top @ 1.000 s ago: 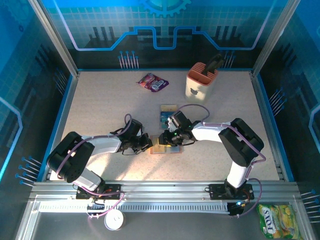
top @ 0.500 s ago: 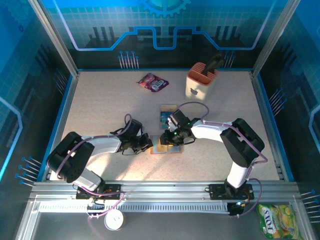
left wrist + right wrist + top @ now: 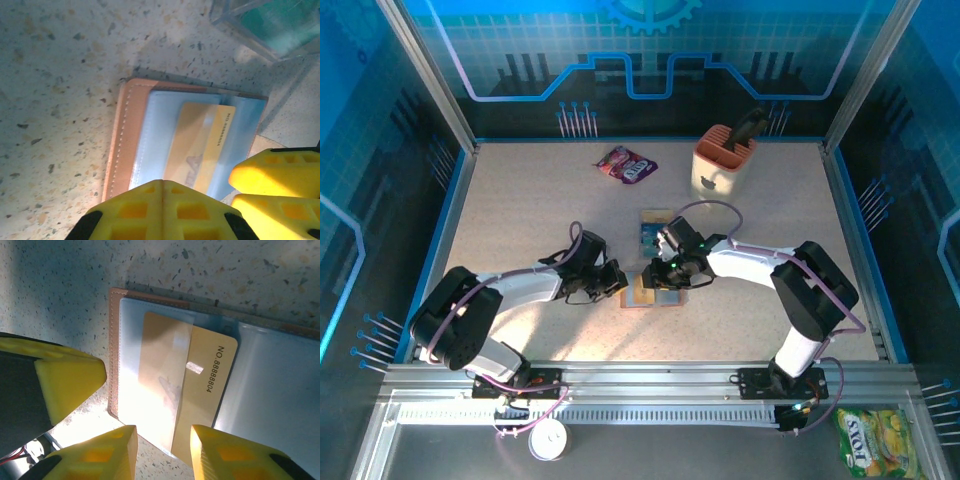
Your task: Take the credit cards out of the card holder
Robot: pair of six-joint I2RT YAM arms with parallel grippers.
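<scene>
Watching the right wrist feed, I see the tan credit card (image 3: 187,390) partly out of the open card holder (image 3: 642,292) on the counter (image 3: 250,270). Its long axis points into my released right tool (image 3: 164,450), and the clenched left tool (image 3: 162,200) sits at the holder's edge.

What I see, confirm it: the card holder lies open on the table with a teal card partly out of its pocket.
Wrong colour: the right wrist view shows a tan-yellow card, not teal, partly out of the pocket of the card holder lying open on the table.
</scene>
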